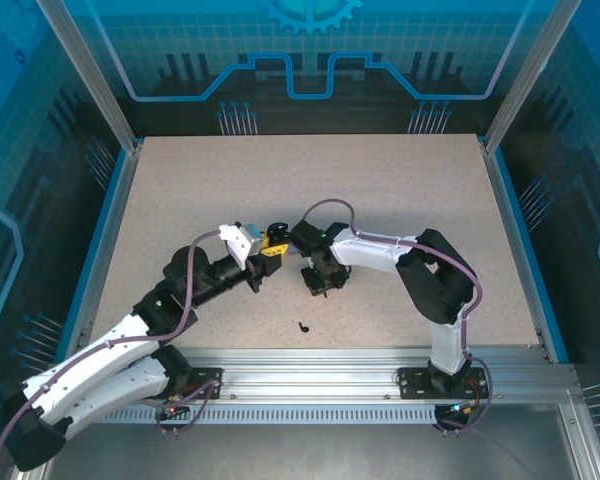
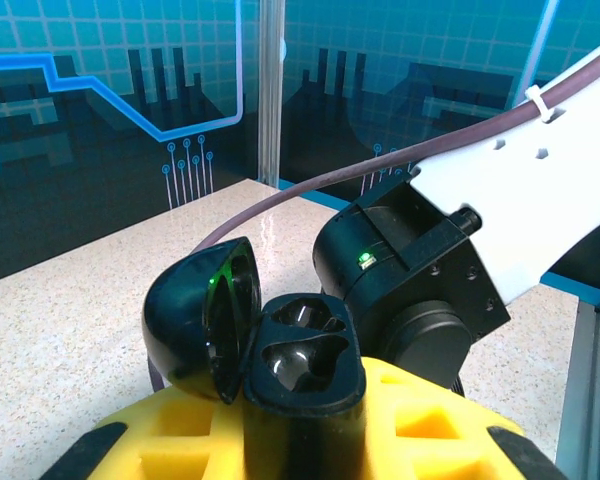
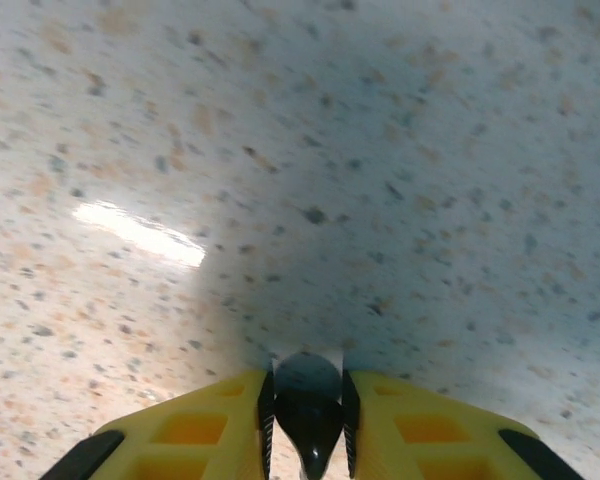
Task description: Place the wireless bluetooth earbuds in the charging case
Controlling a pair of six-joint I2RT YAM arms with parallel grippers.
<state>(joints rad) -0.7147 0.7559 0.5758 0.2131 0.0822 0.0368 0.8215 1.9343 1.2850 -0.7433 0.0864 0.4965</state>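
Note:
My left gripper (image 1: 268,250) is shut on a black charging case (image 1: 277,229) and holds it above the table's middle. In the left wrist view the charging case (image 2: 305,352) stands upright between the yellow fingers (image 2: 450,420). Its lid (image 2: 195,318) is swung open to the left, and both wells are empty. My right gripper (image 1: 320,284) points down at the table just right of the case. Its pads are partly open around a small black earbud (image 3: 308,418), close above the speckled surface. A second black earbud (image 1: 303,327) lies on the table nearer the front edge.
The right arm's black wrist (image 2: 410,290) and its purple cable (image 2: 310,195) sit close behind the open case. The speckled tabletop (image 1: 380,180) is bounded by blue walls, with the metal rail (image 1: 310,365) along the front.

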